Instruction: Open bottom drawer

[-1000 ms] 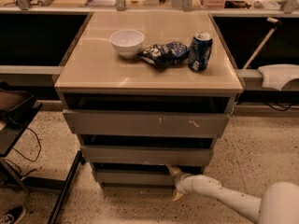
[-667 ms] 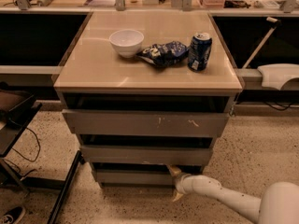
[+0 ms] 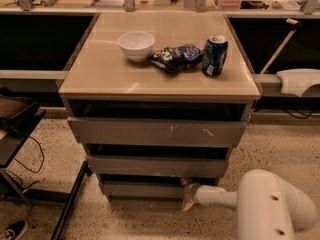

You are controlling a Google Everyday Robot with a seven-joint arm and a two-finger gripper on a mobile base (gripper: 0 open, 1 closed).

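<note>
The bottom drawer (image 3: 142,189) is the lowest and narrowest of three flat grey fronts under the beige-topped cabinet (image 3: 100,74). It stands slightly forward, with a dark gap above its top edge. My gripper (image 3: 187,194) is at the drawer's right end, with one pale finger at the top edge and one hanging lower toward the floor. The white arm (image 3: 270,206) reaches in from the lower right. The drawer's inside is hidden.
The middle drawer (image 3: 157,166) and the top drawer (image 3: 155,132) sit above it. On the top are a white bowl (image 3: 136,45), a blue chip bag (image 3: 176,57) and a blue can (image 3: 214,55). A dark stand (image 3: 20,134) is at the left on the speckled floor.
The arm's elbow has come forward and up into the lower right of the view. The gripper stays at the bottom drawer's right end. The drawers look unchanged.
</note>
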